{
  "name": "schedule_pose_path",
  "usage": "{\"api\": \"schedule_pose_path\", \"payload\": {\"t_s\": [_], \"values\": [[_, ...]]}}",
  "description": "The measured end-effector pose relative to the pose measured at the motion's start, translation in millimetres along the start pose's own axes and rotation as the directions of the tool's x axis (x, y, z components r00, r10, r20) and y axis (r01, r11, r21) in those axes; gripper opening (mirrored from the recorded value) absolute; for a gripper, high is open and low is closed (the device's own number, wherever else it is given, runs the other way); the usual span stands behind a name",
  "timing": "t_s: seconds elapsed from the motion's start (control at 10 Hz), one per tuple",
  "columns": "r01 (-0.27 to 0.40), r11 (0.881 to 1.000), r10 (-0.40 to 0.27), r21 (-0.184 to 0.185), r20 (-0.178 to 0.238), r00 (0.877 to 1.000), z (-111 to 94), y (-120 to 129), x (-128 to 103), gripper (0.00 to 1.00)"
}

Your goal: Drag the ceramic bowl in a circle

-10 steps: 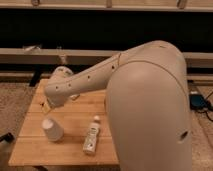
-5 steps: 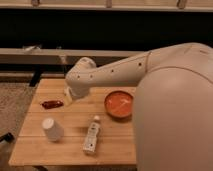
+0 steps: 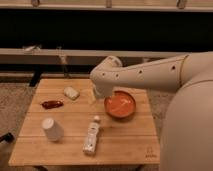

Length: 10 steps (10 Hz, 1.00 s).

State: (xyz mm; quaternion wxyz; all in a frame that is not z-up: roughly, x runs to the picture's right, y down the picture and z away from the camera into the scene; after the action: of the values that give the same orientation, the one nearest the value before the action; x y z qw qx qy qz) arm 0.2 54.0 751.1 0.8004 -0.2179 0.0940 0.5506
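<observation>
The ceramic bowl (image 3: 120, 105) is a round, shallow, glossy orange-red bowl with a paler orange inside. It sits on the right half of the wooden table (image 3: 70, 152). My white arm reaches in from the right, over the bowl's far side. The gripper (image 3: 97, 95) hangs down from the wrist to the left of the bowl, high over the table. It does not touch the rim.
A white upside-down cup (image 3: 51, 129) stands at the front left. A white bottle (image 3: 91, 135) lies in front of the bowl. A red packet (image 3: 52, 104) and a pale small block (image 3: 71, 92) lie at the back left. A pale rail runs behind the table.
My arm has swung from the table's left side to the right, uncovering the bowl, the red packet and the pale block. The gripper now hangs to the left of the bowl.
</observation>
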Motion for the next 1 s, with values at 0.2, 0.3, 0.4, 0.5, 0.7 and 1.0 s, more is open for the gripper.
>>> {"api": "schedule_pose_path", "payload": {"t_s": [0.2,0.3,0.4,0.5,0.7,1.0], "values": [[-0.046,0.999,0.047,0.013,-0.029,0.998,6,-21,9,0.80],[-0.079,0.997,0.079,0.017,-0.044,0.996,14,-35,19,0.80],[-0.106,0.994,0.106,0.020,-0.050,0.993,21,-46,26,0.80],[-0.124,0.992,0.125,0.021,-0.053,0.991,26,-52,31,0.80],[-0.163,0.986,0.165,0.036,-0.064,0.984,36,-75,47,0.80],[-0.210,0.975,0.217,0.078,-0.089,0.972,55,-109,66,0.80]]}}
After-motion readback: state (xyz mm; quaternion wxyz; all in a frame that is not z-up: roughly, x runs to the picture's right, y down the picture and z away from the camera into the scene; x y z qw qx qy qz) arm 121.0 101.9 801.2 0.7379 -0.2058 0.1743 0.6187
